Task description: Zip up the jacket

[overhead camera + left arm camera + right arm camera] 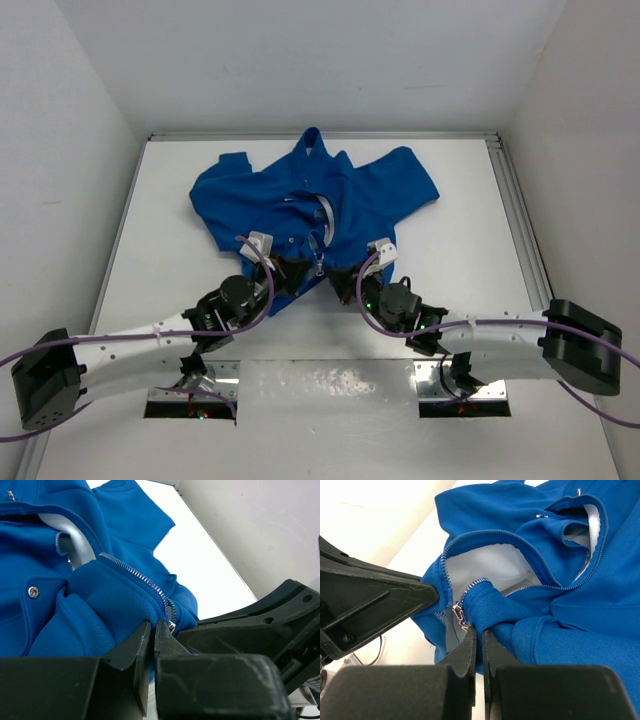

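1. Where my left arm [130, 340] reaches in from the left, my left jaws are pressed nearly together on the jacket [310, 195] at its near hem, just left of the zipper [317, 252].
2. Seen from my left wrist, a fold of blue cloth is pinched between the tips. The teeth [137, 575] run down to a small metal bit [171, 626] just beside them.
3. Further left on the cloth in that view sits a round snap [33, 592].
4. On the white table [460, 270], the jacket lies in the middle towards the far edge. Its collar points away from me and a sleeve is spread to each side. Its front is unzipped, and pale lining [490, 565] shows in the gap.
5. Just right of the zipper, my right jaws are clamped on the hem too. From my right wrist I see a roll of blue cloth bulging above the tips, with the pull [459, 615] just left of them.
6. Both pairs of jaws sit close together at the zipper's bottom end, one on each side.
7. On the far right, my right arm [500, 335] stretches in from the side.
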Robot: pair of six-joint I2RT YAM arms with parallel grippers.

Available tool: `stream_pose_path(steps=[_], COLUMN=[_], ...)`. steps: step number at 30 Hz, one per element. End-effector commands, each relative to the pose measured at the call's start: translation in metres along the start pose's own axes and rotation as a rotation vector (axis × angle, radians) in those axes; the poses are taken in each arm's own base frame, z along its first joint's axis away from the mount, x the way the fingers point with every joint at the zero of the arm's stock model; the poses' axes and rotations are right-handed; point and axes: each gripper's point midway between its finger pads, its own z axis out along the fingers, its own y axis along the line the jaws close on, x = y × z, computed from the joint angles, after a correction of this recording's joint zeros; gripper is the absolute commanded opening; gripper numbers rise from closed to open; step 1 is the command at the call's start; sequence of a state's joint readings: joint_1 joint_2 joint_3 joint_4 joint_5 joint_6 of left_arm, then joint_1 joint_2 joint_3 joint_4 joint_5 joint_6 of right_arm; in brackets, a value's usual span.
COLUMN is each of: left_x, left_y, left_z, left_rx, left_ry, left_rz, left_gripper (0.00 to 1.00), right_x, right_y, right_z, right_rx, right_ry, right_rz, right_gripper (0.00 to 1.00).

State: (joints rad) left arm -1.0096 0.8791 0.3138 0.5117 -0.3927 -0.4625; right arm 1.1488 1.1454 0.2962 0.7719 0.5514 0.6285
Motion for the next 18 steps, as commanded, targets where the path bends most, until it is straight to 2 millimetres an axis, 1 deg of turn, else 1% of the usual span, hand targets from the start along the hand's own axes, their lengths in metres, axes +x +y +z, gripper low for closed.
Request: stream_pose_path(steps=[1, 10, 14, 18], left_x=[-0.0081, -0.0056, -0.0076, -0.0035], left_y=[-0.0067, -0.0097, -0.0111, -0.0111], left_z=[-0.0015, -0.0006, -0.0008, -0.0002], left_rx=[0.024, 0.04, 0.046, 0.049], left_ry=[-0.033, -0.028, -0.034, -0.021], left_rz=[0.001, -0.003, -0.007, -0.004], left_gripper=[0.0, 0.0, 0.0, 0.0], right_x=[-0.0295, -0.029, -0.0271, -0.0279], right_y=[0.0196, 0.0212, 0.0214, 0.0219], right_z=[0.0033, 0.0051, 0.0051, 0.0049], right_rx=[-0.042, -0.042, -0.044, -0.046], right_ry=[-0.08, -0.073, -0.068, -0.068], right_rz=[0.051, 0.047, 0.049, 0.049], right_gripper=[0.0, 0.0, 0.0, 0.0])
